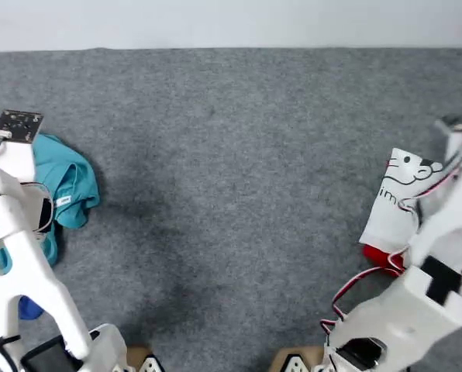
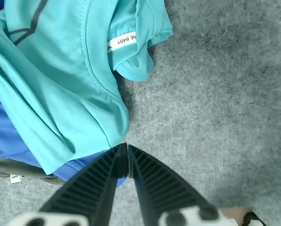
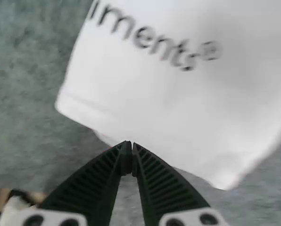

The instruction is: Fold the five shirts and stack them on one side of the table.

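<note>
White shirt (image 1: 398, 203) lay stacked (over red shirt (image 1: 380, 256)). Left gripper (image 2: 127, 151) and right gripper (image 3: 128, 149) were pressed together; left likely needed opening for teal shirt (image 2: 60, 84).

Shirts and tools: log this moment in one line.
left tool shut by teal shirt | right tool shut by white shirt | blue shirt under teal | red shirt under white

High camera looks down over table (image 1: 231, 155) — wrist cameras sit close above.
</note>
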{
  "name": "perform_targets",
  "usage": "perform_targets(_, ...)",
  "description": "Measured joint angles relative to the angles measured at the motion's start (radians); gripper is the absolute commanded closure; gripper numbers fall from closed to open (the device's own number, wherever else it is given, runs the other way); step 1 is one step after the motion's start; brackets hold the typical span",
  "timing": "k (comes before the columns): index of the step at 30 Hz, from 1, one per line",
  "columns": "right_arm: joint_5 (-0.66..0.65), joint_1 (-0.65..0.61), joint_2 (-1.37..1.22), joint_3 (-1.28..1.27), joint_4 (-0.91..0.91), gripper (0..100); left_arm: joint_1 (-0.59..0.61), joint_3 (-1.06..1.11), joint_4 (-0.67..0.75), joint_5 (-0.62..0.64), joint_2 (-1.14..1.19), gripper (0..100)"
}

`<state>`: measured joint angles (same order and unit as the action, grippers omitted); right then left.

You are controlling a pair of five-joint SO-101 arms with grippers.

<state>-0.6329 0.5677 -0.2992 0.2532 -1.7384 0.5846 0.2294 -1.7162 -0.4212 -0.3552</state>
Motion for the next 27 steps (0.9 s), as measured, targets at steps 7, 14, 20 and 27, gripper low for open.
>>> perform_targets(7, 0.097, -0.083, 0.083, -0.034, -0.015, 98.9, 0.0, -0.097, -0.005, 0.021, 0.0, 94)
perform_targets(14, 0.16, -0.222, 0.29, -0.118, -0.015, 98.9, 0.035, -0.11, 0.072, 0.021, 0.0, 78)
perform_targets(20, 0.203, -0.307, 0.399, -0.247, -0.015, 98.9, 0.149, -0.11, 0.239, -0.078, 0.094, 78)
perform_targets(27, 0.215, -0.331, 0.416, -0.33, -0.015, 98.9, 0.227, -0.18, 0.382, -0.153, 0.318, 77)
